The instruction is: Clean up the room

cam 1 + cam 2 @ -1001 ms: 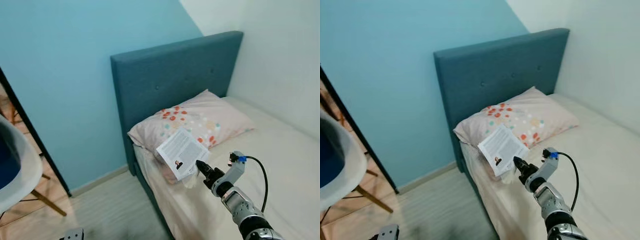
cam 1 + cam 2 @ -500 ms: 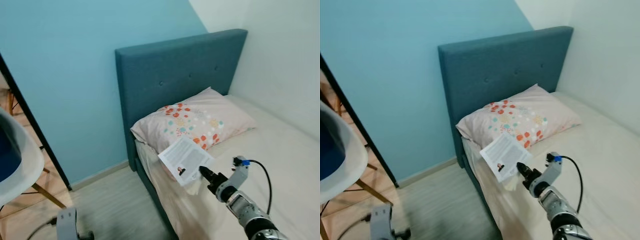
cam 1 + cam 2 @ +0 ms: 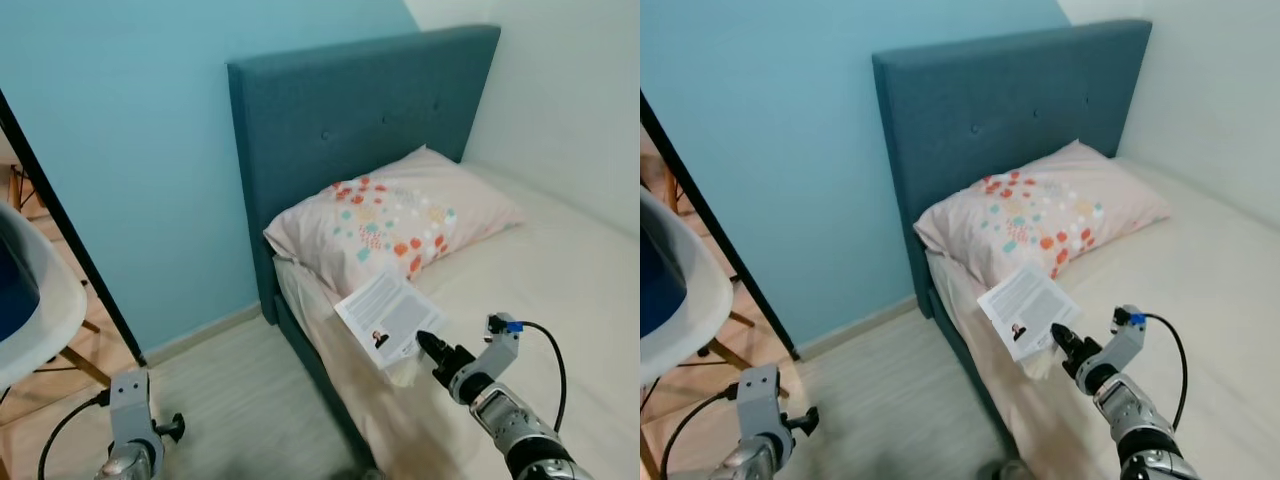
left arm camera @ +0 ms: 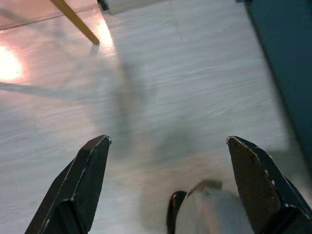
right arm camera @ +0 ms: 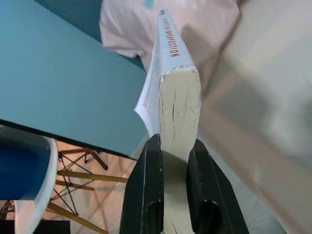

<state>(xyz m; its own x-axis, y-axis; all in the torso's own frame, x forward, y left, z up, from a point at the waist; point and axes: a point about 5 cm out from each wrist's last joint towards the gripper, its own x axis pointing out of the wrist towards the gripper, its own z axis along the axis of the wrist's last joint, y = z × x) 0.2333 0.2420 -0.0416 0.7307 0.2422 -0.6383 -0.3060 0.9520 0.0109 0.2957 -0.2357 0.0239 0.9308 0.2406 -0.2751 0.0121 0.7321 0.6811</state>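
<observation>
A white paperback book (image 3: 390,317) with printed text on its cover is held up over the near edge of the bed (image 3: 560,280). My right gripper (image 3: 432,346) is shut on the book's lower corner; the right wrist view has the book's spine and page block (image 5: 176,92) clamped between the two black fingers (image 5: 146,185). A pale pink pillow (image 3: 390,220) with coloured dots lies at the head of the bed, just beyond the book. My left gripper (image 4: 170,185) hangs low over the pale wood floor (image 4: 161,73), fingers spread wide and nothing between them.
A dark teal upholstered headboard (image 3: 350,130) stands against the light blue wall. A white shell chair (image 3: 35,320) with wooden legs is at the left, beside a dark door frame (image 3: 70,240). Pale floor runs between the chair and the bed.
The camera has shifted and tilted down. My right gripper with the book has sunk lower and a little right, away from the pillow. My left arm has come into view at lower left.
</observation>
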